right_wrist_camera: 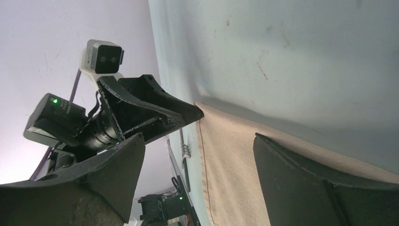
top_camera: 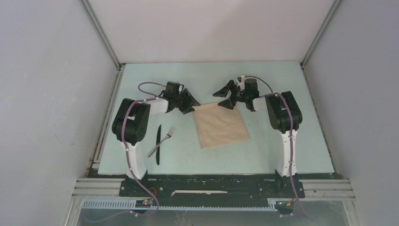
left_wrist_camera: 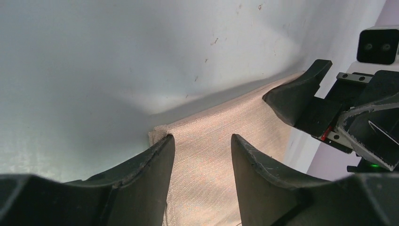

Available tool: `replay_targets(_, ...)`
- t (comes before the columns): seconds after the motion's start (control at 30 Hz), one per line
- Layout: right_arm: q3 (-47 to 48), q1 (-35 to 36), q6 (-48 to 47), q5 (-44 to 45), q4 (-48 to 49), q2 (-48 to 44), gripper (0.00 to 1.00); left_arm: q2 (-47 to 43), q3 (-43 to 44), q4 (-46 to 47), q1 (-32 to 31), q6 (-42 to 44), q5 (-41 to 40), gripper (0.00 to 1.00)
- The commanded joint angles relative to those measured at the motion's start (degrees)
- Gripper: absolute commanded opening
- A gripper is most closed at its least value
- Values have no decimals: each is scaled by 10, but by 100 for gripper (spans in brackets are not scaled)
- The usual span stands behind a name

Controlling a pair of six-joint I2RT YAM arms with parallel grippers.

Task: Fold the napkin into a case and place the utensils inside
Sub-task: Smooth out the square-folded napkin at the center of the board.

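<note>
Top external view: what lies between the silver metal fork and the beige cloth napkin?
Only bare pale table, shown in the top view, separates the silver metal fork from the beige cloth napkin.

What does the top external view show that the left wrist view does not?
Only the top external view shows the knife and fork, crossed, left of the whole napkin. Only the left wrist view shows the napkin's weave and specks on the table. Both show the left gripper open at a napkin corner, and the right gripper.
</note>
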Motion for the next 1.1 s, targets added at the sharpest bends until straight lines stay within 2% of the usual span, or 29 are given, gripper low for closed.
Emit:
replay_targets(0.0,11,-39,-3,-3,3,19,93,-5,-31,-41,22,14,-55,58)
replay_targets(0.23,1,-94,-8,-40,14,23,93,-12,-31,-40,18,13,-46,58)
replay_targets(0.33,18,-125,-29,-74,-19,15,92,-28,-19,-54,9,21,-47,58)
replay_targets(0.4,20,-150,-65,-86,-80,-16,92,-46,-7,-70,2,27,-43,59)
replay_targets(0.53,29,-165,-231,-41,-322,-141,97,-99,23,-108,-17,46,-32,61)
replay_targets(0.57,20,-163,-253,-43,-356,-162,97,-110,40,-125,-25,58,-29,61)
replay_targets(0.7,-50,-139,-238,-81,-320,-199,98,-138,45,-155,-46,76,-12,62)
replay_targets(0.77,-70,-116,-229,-97,-302,-187,96,-129,26,-130,-54,60,23,62)
replay_targets(0.83,-94,-106,-204,-113,-242,-175,96,-116,-3,-93,-67,38,49,62)
replay_targets(0.93,-134,-109,-166,-138,-164,-156,96,-100,-36,-60,-78,23,53,62)
replay_targets(1.07,-151,-127,-212,-133,-202,-126,95,-80,-76,-46,-75,21,22,62)
